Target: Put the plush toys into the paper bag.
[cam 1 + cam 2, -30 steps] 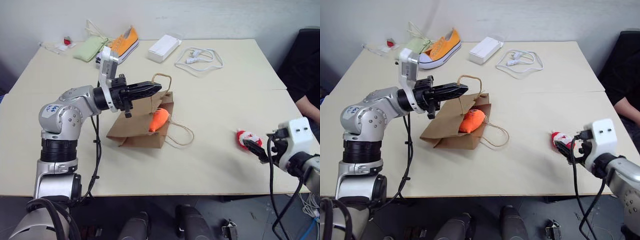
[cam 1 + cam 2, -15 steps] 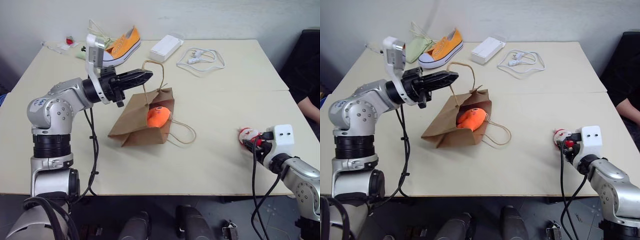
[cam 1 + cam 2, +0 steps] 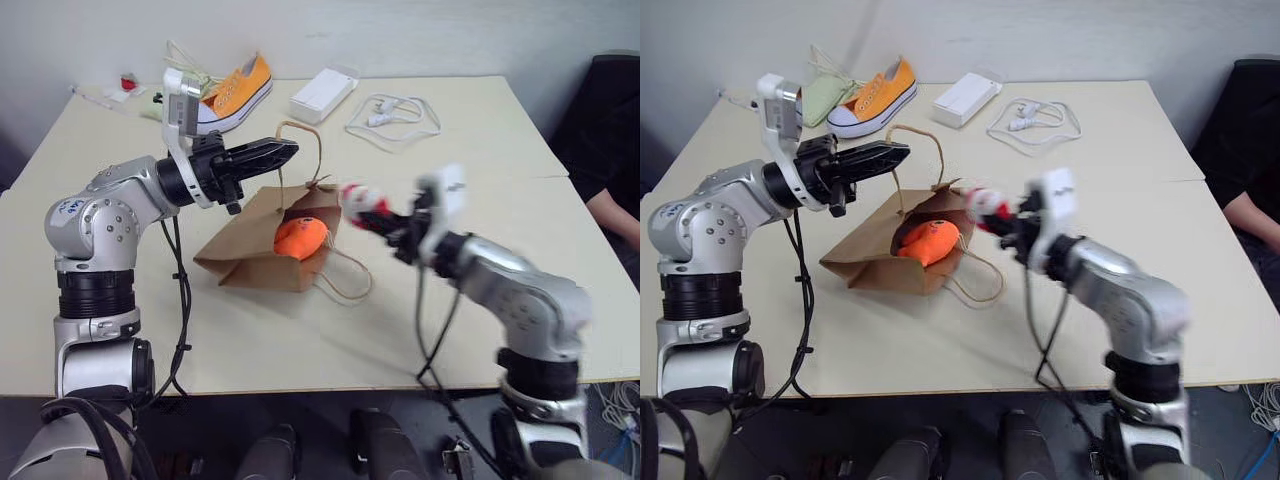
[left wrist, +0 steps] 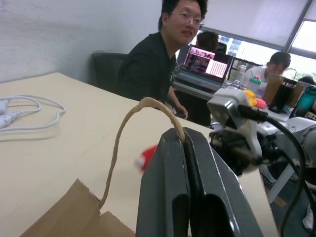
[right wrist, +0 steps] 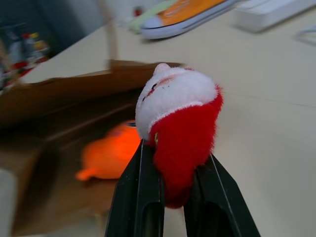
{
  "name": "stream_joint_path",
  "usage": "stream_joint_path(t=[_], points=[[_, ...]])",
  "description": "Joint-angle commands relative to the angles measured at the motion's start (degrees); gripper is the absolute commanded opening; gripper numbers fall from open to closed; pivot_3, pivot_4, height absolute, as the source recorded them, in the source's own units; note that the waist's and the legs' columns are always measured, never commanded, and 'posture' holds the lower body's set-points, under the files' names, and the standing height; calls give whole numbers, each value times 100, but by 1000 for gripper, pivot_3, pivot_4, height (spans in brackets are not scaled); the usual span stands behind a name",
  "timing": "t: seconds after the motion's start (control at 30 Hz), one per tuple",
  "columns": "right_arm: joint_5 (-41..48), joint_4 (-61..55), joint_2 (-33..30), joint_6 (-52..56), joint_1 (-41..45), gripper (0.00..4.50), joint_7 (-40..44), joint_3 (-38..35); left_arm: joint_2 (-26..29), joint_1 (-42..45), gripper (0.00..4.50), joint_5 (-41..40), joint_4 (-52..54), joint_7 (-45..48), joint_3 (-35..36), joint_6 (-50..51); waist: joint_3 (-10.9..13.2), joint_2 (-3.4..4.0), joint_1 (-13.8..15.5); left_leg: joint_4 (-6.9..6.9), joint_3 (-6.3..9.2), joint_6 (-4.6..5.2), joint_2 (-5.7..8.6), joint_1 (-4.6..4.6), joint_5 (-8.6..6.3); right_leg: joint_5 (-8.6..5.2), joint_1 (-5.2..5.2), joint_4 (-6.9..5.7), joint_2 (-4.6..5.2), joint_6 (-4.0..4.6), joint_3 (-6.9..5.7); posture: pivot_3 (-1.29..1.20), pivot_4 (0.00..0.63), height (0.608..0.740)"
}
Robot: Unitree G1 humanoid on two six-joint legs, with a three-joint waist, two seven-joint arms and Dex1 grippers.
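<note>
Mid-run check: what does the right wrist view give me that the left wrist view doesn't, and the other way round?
Right wrist alone: the orange fish toy lying in the paper bag's mouth, the sneaker behind, and the right gripper clamping the Santa toy. Left wrist alone: the left gripper shut on the bag handle, and people at desks. Both share the bag, the Santa toy and the table.

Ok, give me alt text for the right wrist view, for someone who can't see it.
The right tool grips a red-and-white Santa plush toy between its two black fingers, held up in front of the open mouth of a brown paper bag. An orange fish plush toy lies inside the bag, and an orange-and-white sneaker sits on the table behind.
</note>
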State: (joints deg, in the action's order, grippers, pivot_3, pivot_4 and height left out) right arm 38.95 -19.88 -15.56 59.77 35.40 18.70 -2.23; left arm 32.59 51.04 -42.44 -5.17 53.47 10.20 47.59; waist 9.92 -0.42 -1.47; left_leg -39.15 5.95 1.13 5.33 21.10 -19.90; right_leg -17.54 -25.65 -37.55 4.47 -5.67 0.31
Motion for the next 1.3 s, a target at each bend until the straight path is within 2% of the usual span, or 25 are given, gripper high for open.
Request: stream_joint_path(t=[0.03, 0.13, 0.27, 0.4, 0.57, 0.73, 0.8, 0.83, 0.97, 1.13, 1.17, 1.23, 1.3], points=[[-404, 861, 429, -307, 631, 124, -108, 420, 12, 58, 0, -99, 272, 47, 14, -45, 0, 0, 3, -1, 1, 1, 3, 3, 0, 0, 0, 2, 1, 0, -1, 0, 150, 740], [-804, 1890, 824, -684, 1190, 124, -192, 600, 9, -100, 0, -124, 502, 98, -79, -4, 0, 0, -39, -5, -1, 3, 7, 4, -1, 0, 0, 3, 3, 0, -1, 0, 150, 740], [-1082, 2495, 1007, -977, 1479, 124, -109, 633, 11, -189, 0, -135, 642, 110, -118, 10, 0, 0, -45, 1, 3, 2, 1, 2, -1, 0, -3, 1, 0, 0, -6, 0, 150, 740], [-1309, 3658, 1506, -1408, 2221, 124, 60, 675, 10, -271, 0, -121, 703, 65, -108, -18, 0, 0, -135, -4, -4, 2, 4, 2, -1, 0, -3, -3, 1, 0, -2, 0, 150, 740], [-1497, 3838, 1525, -1471, 2370, 124, 471, 814, 2, -172, 0, -21, 501, 53, -113, -142, -1, 1, -209, 1, 0, -3, -2, 1, 0, 0, -13, -18, -1, 0, -5, 0, 150, 740], [-1332, 3462, 1396, -1032, 2241, 124, 1375, 1178, 0, -124, 0, -6, 420, 114, -151, -189, -1, 1, -209, -1, 0, -2, -1, 4, 0, 0, -13, -15, 0, 0, -5, 0, 150, 740], [-1472, 3472, 1378, -1067, 2151, 834, 1506, 1339, -5, -96, 0, -9, 427, 170, -188, -193, -1, 1, -196, -1, 0, -2, 1, 4, 0, 0, -13, -15, 0, 0, -4, 0, 150, 740], [-1514, 3518, 1393, -1087, 2121, 1002, 1521, 1353, -7, -82, 0, -5, 427, 188, -197, -196, -1, 0, -198, -3, 0, -2, 1, 4, 0, 0, -12, -15, 0, 0, -4, 0, 150, 740], [-1551, 3494, 1319, -1071, 2015, 2558, 1623, 1317, 0, -45, 0, 60, 352, 240, -227, -261, -1, 1, -199, -2, -1, -2, 0, 4, 0, 0, -14, -17, 0, 0, -4, 0, 150, 740], [-1570, 2685, 700, -931, 1787, 4225, 1769, 1210, 33, -45, 0, 106, 283, 289, -234, -310, -1, 0, -171, -3, -1, -2, 1, 6, 0, 0, -15, -15, 1, 0, -4, 0, 150, 740], [-1549, 2422, 514, -847, 1695, 4454, 1744, 1123, 47, -54, 0, 109, 284, 288, -225, -310, -1, 0, -157, -4, 1, -2, 1, 6, 0, 0, -15, -15, 1, 0, -5, 0, 150, 740], [-1384, 1899, 230, -543, 1493, 4454, 1620, 834, 88, -88, 0, 98, 301, 281, -183, -291, -1, 0, -146, -5, 2, -1, 4, 9, -1, 0, -14, -12, 4, 0, -5, 0, 150, 740], [-997, 1015, -88, 110, 1033, 4454, 1391, 170, 178, -143, 0, 81, 308, 241, -83, -247, -1, 0, -128, -5, 1, -1, 4, 10, -1, 0, -13, -10, 4, 0, -5, 0, 150, 740]])
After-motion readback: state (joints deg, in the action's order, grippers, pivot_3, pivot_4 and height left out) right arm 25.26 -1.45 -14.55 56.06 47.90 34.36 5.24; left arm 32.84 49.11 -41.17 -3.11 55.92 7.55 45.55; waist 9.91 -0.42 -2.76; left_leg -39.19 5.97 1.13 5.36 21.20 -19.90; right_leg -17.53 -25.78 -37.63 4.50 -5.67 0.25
